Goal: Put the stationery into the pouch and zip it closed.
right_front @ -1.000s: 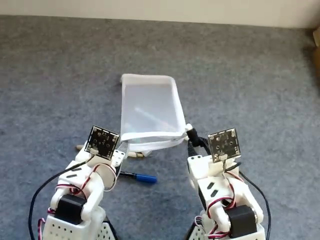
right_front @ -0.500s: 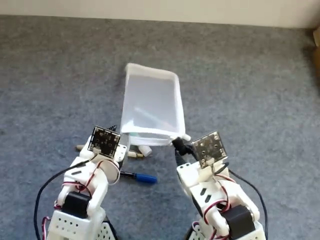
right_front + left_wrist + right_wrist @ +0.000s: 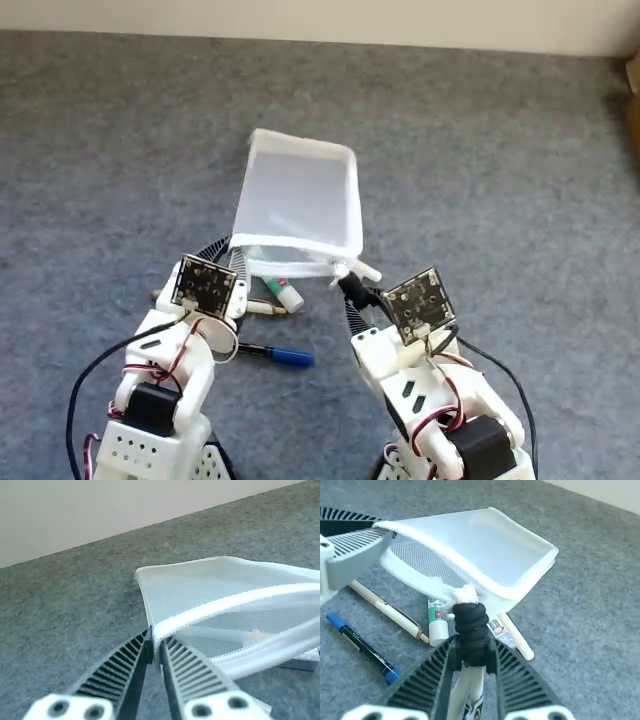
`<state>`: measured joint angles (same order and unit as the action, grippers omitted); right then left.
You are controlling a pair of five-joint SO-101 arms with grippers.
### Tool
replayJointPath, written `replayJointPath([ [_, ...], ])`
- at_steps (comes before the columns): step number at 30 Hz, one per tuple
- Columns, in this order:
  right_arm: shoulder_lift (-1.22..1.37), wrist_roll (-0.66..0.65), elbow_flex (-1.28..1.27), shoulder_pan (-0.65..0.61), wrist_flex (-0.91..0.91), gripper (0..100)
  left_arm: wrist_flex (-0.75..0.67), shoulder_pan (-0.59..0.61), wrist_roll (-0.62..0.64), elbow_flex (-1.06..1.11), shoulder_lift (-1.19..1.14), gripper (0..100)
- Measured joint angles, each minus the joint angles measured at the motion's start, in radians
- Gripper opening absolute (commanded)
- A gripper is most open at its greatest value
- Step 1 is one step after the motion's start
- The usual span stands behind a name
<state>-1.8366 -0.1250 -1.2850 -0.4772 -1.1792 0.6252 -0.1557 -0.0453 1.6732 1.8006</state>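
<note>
The white mesh pouch (image 3: 300,200) lies mid-table with its mouth facing the arms. My left gripper (image 3: 235,258) is shut on the near left corner of the pouch's zip rim (image 3: 156,641). My right gripper (image 3: 347,290) is shut on the black zipper pull (image 3: 470,622) at the rim's right end. Outside the pouch, under its mouth, lie a white tube with a green band (image 3: 436,622), a beige pen (image 3: 385,611) and a white stick (image 3: 516,639). A blue-capped black pen (image 3: 278,354) lies nearer the arm bases. Something pale shows faintly through the mesh.
Grey carpet (image 3: 500,170) covers the table all round the pouch. A pale wall edge (image 3: 320,20) runs along the far side. The left arm's ribbed fingers (image 3: 350,545) appear in the right wrist view, beside the pouch.
My right gripper has moved left with the zipper pull. The pouch has shifted and turned slightly, and the tube and stick under its mouth have come into sight.
</note>
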Motion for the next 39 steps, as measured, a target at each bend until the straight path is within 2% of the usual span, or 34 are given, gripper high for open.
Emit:
replayJointPath([
  [2, 0.000, 0.000, 0.000, 0.000, 0.000, 3.9, 0.000, 0.002, -0.014, 0.000, 0.000, 1],
  [5, 0.000, 0.000, 0.000, 0.000, 0.000, 14.2, 0.011, 0.002, -0.015, 0.000, 0.000, 1],
  [7, 0.000, 0.000, 0.000, 0.000, 0.000, 18.9, 0.072, 0.002, -0.017, -0.017, 0.002, 1],
  [13, 0.000, 0.000, 0.000, 0.011, 0.000, 19.2, 0.279, 0.003, -0.017, -0.123, 0.002, 1],
  [19, 0.000, 0.000, 0.000, 0.046, 0.000, 19.1, 0.310, 0.097, 0.002, -0.176, 0.002, 1],
  [30, 0.000, -0.078, -0.058, 0.046, 0.034, 19.0, 0.532, 0.272, 0.080, -0.396, 0.002, 1],
  [39, 0.000, -0.110, -0.061, 0.046, 0.037, 19.0, 0.568, 0.370, 0.086, -0.489, 0.002, 1],
])
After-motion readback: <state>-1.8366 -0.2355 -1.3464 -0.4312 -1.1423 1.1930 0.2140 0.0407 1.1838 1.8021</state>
